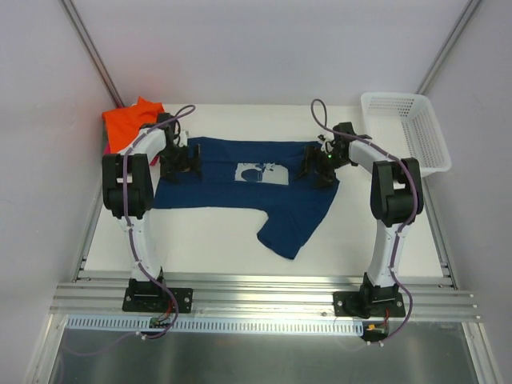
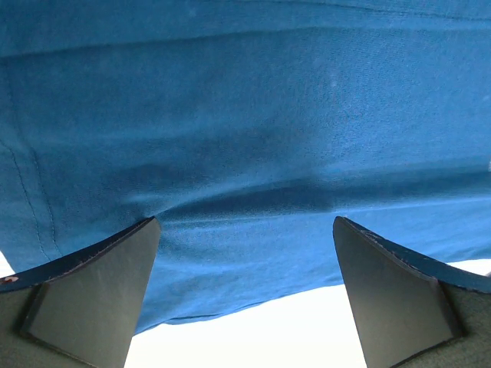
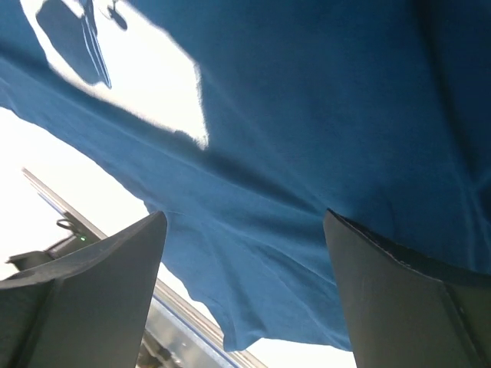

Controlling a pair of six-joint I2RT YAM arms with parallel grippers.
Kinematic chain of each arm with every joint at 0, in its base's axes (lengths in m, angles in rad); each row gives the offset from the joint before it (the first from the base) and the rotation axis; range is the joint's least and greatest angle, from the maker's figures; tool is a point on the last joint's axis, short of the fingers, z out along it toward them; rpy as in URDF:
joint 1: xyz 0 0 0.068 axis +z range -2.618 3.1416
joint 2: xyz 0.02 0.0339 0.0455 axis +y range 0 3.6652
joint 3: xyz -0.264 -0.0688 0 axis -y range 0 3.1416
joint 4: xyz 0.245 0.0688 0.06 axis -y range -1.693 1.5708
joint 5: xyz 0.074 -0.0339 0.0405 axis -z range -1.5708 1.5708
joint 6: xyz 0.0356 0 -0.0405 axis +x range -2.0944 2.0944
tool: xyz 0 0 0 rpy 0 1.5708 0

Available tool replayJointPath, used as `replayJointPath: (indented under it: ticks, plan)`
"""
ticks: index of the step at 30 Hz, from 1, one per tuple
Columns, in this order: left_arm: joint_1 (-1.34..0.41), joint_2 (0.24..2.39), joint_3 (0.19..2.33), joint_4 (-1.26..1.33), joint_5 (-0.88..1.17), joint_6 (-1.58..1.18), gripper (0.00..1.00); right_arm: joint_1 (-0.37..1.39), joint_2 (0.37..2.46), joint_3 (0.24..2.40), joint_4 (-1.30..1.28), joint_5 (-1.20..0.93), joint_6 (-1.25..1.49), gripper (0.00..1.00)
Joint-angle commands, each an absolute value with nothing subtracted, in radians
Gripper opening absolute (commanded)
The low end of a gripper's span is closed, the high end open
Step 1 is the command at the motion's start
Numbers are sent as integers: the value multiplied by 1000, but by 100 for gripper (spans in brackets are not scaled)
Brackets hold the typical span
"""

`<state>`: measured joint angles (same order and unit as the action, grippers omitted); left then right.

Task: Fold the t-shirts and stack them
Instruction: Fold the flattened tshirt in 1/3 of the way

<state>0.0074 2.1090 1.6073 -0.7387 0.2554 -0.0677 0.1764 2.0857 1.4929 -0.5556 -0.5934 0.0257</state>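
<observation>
Two arms are working over one navy t-shirt (image 1: pixel 240 196), which is lying across the middle of the counter (image 1: pixel 200 240) toward its far edge. Its chest print (image 1: pixel 260 173) is facing up and one loose part is trailing toward the near edge on the right. The left gripper (image 1: pixel 182 162) is sitting over the shirt's left end and the right gripper (image 1: pixel 316 170) over its right end. Both are showing their fingers spread wide and gripping nothing.

A folded orange t-shirt (image 1: pixel 132 120) is waiting at the far left corner, and a white basket (image 1: pixel 416 112) is standing at the far right corner.

The fold of the navy shirt seems to be under way rather than finished, since the trailing part is breaking the neat band. The next move is probably calling for each gripper to pinch a cloth edge and carry it over evenly, keeping the print centred.

The top view is giving the shirt's whole outline and the stack's place. The left wrist view is showing its fingers (image 2: pixel 92 299) low over blue fabric near the hem. The right wrist view is showing its fingers (image 3: pixel 406 307) close above creased cloth beside the print. How close they are cannot be judged from above.
</observation>
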Motion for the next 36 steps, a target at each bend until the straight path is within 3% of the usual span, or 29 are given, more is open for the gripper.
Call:
replayJointPath:
  ticks: [1, 14, 23, 32, 36]
  plan:
    - [-51, 2148, 1603, -750, 195, -51, 99, 108, 2066, 1463, -604, -523, 6, 89]
    - [-320, 1994, 1474, -735, 17, -35, 99, 78, 2079, 1568, -833, -486, -215, 91]
    - [-439, 1987, 1569, -726, -126, 9, 99, 95, 1961, 1517, -807, -420, -218, 95]
    - [-466, 1873, 1621, -730, -157, 17, 99, 121, 1841, 1529, -808, -432, -204, 96]
    - [-456, 1789, 1533, -752, -121, 2, 99, 187, 1796, 1494, -827, -459, -175, 96]
